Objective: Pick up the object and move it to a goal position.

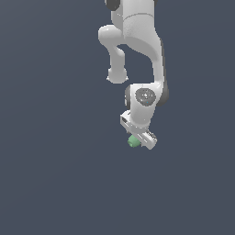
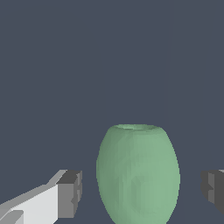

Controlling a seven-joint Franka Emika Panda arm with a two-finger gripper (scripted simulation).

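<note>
Plain grey bkgd; green object (image 2: pixel 138 175) sits btwn jaws, gaps both sides, jaws apart, not gripping.

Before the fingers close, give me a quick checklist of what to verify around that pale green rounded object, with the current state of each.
1. Pale green rounded object sits between the two fingers: ok in the wrist view.
2. White end effector open: ok, gaps show on both sides.
3. Grey finger pads clear of the object: ok, no contact yet.
4. Object centred: not ok, the gap is wider on one side.
5. End effector low enough: cannot tell.
6. Goal position marked: cannot tell, none visible in either view.
</note>
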